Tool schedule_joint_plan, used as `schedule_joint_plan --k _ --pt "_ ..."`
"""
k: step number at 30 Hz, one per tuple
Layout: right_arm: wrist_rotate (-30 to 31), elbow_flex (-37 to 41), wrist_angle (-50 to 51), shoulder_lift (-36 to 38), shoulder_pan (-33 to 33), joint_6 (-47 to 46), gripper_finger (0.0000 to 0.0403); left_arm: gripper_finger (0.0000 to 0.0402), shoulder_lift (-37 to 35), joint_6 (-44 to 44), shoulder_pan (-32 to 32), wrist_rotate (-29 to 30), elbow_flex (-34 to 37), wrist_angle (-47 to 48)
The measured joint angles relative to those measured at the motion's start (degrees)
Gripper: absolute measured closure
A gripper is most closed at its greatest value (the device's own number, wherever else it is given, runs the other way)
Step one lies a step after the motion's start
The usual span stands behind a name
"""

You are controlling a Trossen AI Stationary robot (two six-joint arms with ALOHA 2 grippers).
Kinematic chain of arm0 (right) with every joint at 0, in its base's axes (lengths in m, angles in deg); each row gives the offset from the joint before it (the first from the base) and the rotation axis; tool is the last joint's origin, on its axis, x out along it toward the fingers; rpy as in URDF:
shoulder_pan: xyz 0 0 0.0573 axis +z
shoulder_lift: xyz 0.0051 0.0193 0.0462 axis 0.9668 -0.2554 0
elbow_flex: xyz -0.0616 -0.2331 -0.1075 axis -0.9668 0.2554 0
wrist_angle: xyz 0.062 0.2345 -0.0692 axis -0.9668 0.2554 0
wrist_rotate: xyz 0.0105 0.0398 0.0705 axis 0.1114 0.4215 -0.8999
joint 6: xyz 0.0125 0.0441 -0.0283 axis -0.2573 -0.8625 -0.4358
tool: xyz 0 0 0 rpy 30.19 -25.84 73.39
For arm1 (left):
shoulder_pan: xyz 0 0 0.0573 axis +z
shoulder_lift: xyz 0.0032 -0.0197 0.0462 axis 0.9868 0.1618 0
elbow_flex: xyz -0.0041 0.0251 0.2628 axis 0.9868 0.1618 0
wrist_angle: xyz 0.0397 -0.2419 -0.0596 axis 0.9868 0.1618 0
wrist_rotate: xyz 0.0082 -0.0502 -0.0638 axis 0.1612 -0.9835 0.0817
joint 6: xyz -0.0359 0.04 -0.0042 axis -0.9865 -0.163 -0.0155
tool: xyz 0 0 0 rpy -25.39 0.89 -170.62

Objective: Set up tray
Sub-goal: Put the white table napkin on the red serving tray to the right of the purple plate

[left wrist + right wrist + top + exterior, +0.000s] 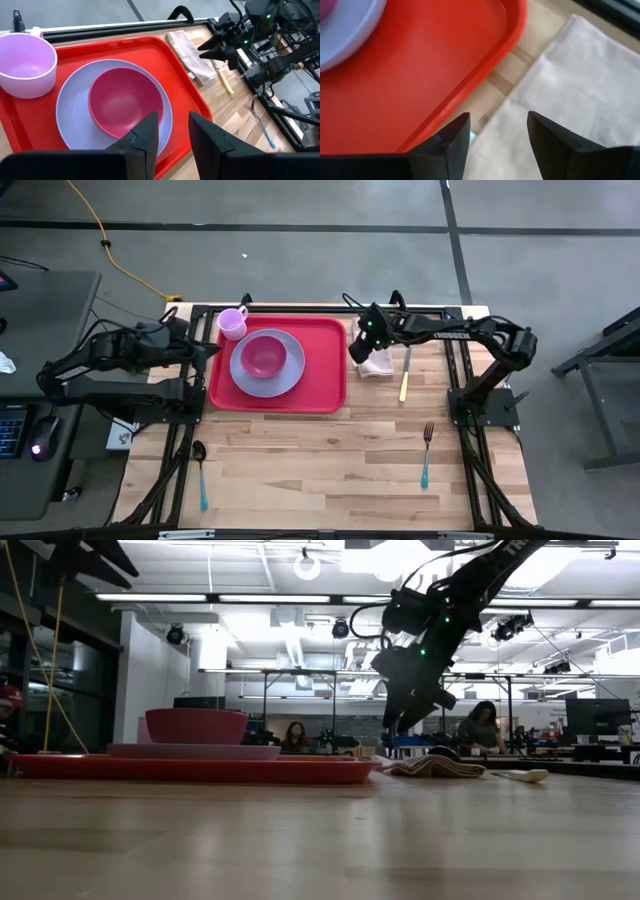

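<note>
While the left tool waits at the left rim of the tray, its fingers parted with nothing between them, the right tool hovers above a folded cloth napkin just off the tray's right edge, fingers apart and empty. On the wooden surface the red tray carries a lavender plate with a pink bowl on it and a lavender cup in its far left corner. A yellow-handled knife lies beside the napkin.

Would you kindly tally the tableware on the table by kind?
Tray: 1
Plate: 1
Bowl: 1
Cup: 1
Napkin: 1
Knife: 1
Fork: 1
Spoon: 1
Total: 8
</note>
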Motion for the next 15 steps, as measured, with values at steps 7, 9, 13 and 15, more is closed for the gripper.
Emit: schedule_joint_plan --k 7,9,13,15 --pt "4.1 0.0 7.1 0.0 -1.5 0.4 0.0226 0.0263 -1.0 0.1 0.0 0.0 0.0 0.3" --pt "4.8 0.0 8.3 0.0 -2.0 0.4 0.0226 0.0263 -1.0 0.1 0.0 -0.1 0.0 0.7" --pt "5.4 0.0 9.3 0.0 -3.0 0.4 0.0226 0.0263 -1.0 0.1 0.0 -0.2 0.0 1.2" --pt "5.5 0.0 9.3 0.0 -3.5 0.2 0.0226 0.0263 -0.9 0.1 0.0 -0.2 0.0 1.3"
